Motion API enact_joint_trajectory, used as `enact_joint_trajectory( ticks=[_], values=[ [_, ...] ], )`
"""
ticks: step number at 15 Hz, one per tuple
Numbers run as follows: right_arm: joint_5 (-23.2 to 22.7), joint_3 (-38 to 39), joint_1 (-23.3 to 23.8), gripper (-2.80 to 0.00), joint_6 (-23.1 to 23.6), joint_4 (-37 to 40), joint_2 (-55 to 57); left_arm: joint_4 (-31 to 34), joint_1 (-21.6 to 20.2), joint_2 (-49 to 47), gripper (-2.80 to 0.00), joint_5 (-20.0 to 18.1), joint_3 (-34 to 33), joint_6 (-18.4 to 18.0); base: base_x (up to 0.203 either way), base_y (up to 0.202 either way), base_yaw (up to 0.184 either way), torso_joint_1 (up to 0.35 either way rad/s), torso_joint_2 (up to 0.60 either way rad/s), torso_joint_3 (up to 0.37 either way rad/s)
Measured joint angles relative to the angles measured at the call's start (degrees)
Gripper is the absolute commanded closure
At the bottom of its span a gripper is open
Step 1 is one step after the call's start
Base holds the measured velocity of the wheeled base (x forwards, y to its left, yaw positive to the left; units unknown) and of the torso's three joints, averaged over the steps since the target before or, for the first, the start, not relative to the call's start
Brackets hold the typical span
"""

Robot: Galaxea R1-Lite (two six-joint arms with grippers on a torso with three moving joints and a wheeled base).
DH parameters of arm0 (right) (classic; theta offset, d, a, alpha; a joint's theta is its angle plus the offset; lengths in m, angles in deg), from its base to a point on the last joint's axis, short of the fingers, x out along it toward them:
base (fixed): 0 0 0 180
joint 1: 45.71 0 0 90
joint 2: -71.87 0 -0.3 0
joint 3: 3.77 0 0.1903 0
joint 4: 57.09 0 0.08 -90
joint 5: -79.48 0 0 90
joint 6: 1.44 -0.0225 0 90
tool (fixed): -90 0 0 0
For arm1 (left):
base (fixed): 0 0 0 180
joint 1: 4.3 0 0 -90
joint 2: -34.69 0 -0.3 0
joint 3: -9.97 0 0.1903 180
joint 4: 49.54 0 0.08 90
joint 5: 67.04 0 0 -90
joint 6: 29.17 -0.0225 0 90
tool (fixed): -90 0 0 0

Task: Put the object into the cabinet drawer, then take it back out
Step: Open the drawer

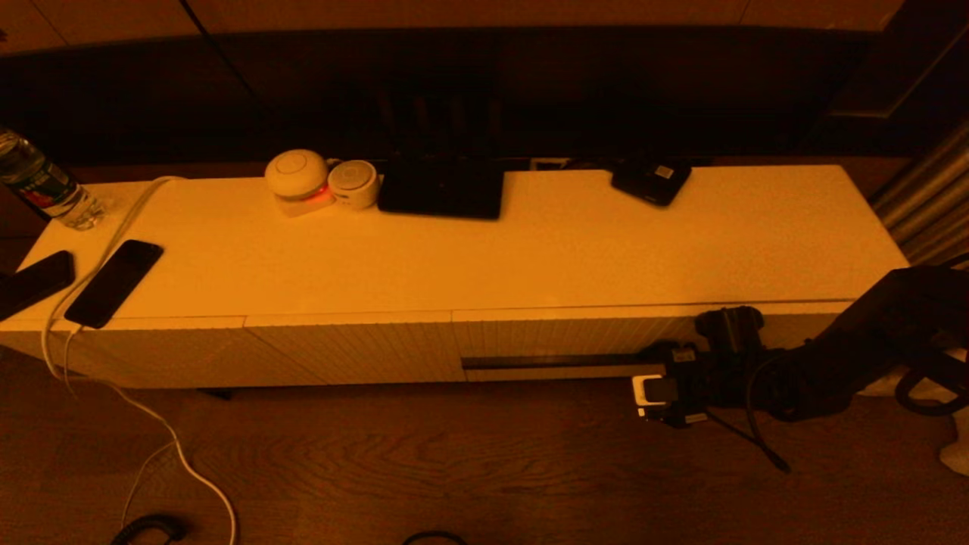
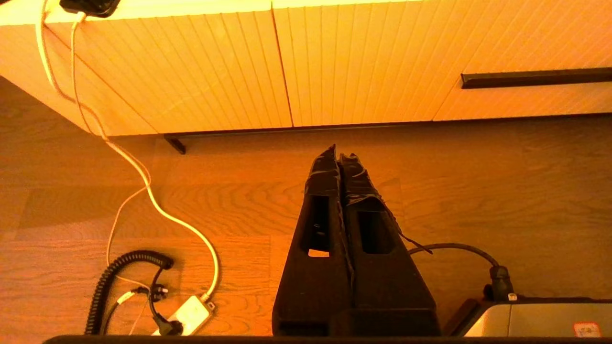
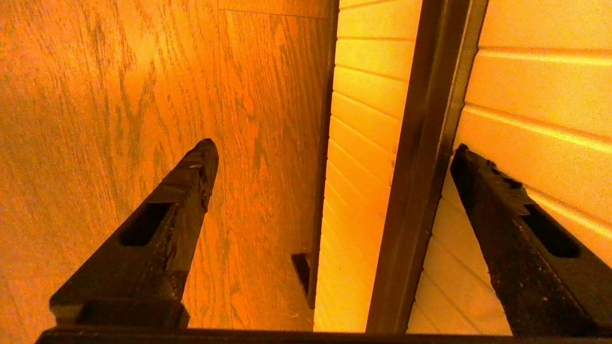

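We are looking at the cabinet from the front; at its left end phones and a bottle are lying on top, while our left gripper is hanging parked over the floor, fingers clenched together. Further right, the cabinet drawer, ribbed white with a dark slot handle, is sitting closed. Our right gripper is straddling that slot, fingers released wide; next we judge hooking and pulling.

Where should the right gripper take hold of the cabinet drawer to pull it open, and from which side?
Probably by the long dark slot handle in the cabinet drawer front, approached from the front. The ribbed face offers no other edge. The open right gripper already faces it, one finger over the ribbed front and the other over the floor.
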Motion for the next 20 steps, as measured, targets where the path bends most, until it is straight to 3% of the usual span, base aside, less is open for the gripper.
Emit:
enact_joint_trajectory(
  ticks=[8, 20],
  values=[
    [0.06, -0.43, 0.91, -2.80, -0.04, -0.85, 1.42, 0.01, 0.00, 0.00, 0.00, 0.02, 0.00, 0.00, 0.000, 0.000, 0.000, 0.000, 0.00, 0.000],
    [0.15, 5.03, 0.52, -2.80, -0.04, -1.41, 1.20, -0.01, 0.00, 0.00, 0.00, 0.00, 0.00, 0.01, 0.000, 0.000, 0.000, 0.000, 0.00, 0.000]
  ],
)
